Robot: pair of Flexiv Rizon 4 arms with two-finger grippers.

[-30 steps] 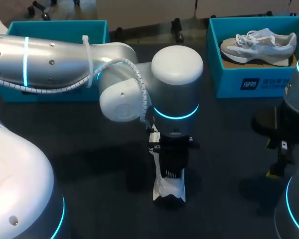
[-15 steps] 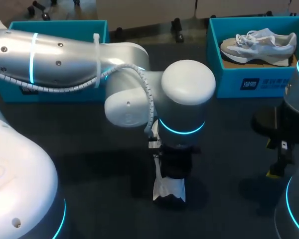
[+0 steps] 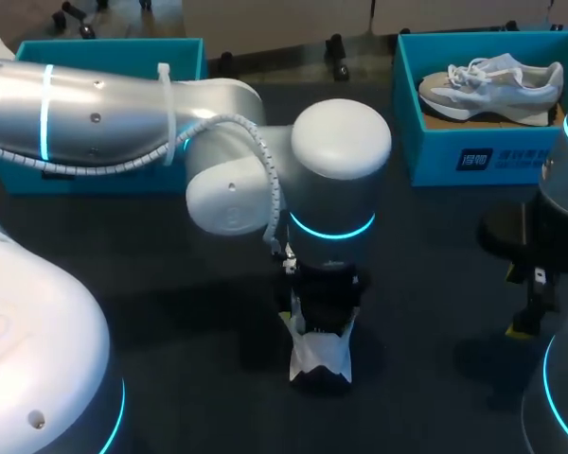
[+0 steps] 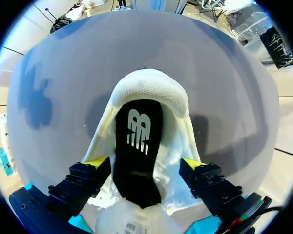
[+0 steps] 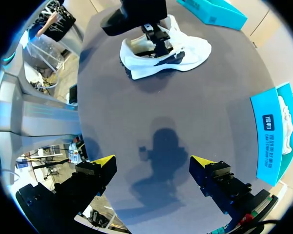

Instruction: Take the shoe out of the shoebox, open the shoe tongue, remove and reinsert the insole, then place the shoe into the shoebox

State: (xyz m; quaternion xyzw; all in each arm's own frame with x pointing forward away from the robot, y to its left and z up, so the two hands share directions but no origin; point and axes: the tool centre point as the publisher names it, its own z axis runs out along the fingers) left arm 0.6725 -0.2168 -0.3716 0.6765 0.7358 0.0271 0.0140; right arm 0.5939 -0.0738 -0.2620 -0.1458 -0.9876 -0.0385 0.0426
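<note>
Dark bench [image 3: 170,312] carries, from the left, a teal box [image 3: 185,52], then the shoe [image 3: 320,357] mid-bench under my left end effector [image 4: 144,162], released and straddling its mouth, probably to grip the shoe itself, while a second box [image 3: 473,156] holding another shoe [image 3: 492,83] and my released, empty right end effector [image 5: 152,165] sit well apart.

Shoe [image 4: 149,90] mesh cloth, white; table [image 4: 224,73] matt, smooth.
</note>
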